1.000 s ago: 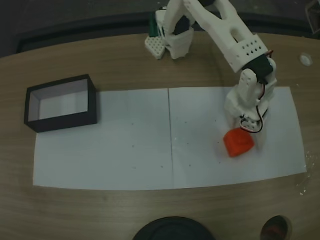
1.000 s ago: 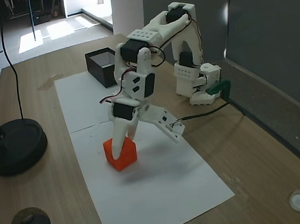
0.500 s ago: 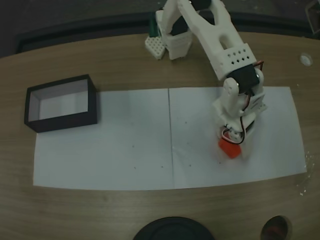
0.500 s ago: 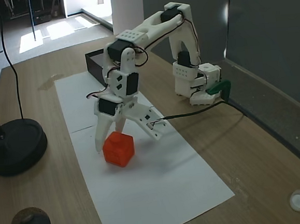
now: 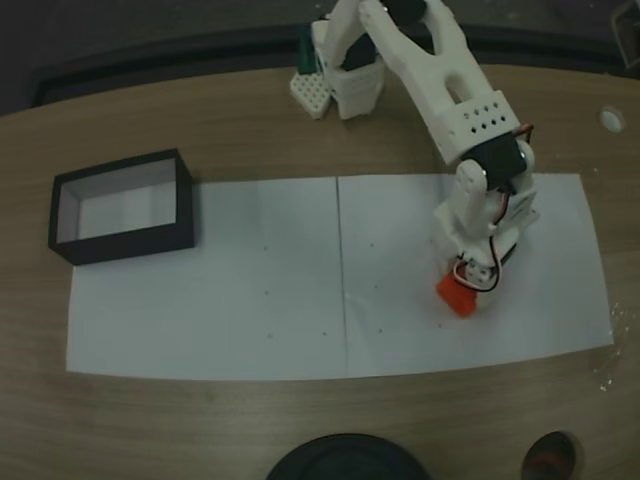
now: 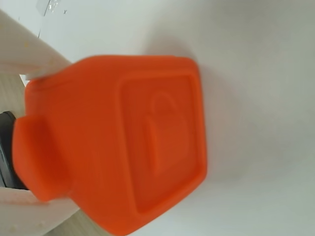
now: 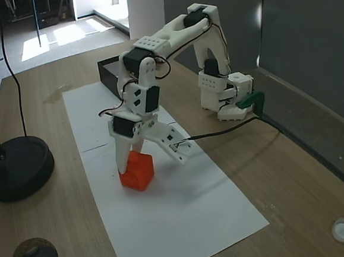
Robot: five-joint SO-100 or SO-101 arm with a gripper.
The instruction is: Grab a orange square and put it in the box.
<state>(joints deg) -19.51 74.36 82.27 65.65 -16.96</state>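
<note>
The gripper [image 7: 145,166] is closed on the cube [image 7: 136,170], one finger [image 7: 122,155] against each side, so it grips the cube. The cube [image 5: 458,296] sits on the white paper [image 5: 250,300] covering the worktop [image 5: 200,130] (its face shows a raised padlock mark in the wrist view [image 6: 162,132]), on the paper's right half in a fixed view. The box [image 5: 122,207] lies well apart, at the paper's far left corner.
</note>
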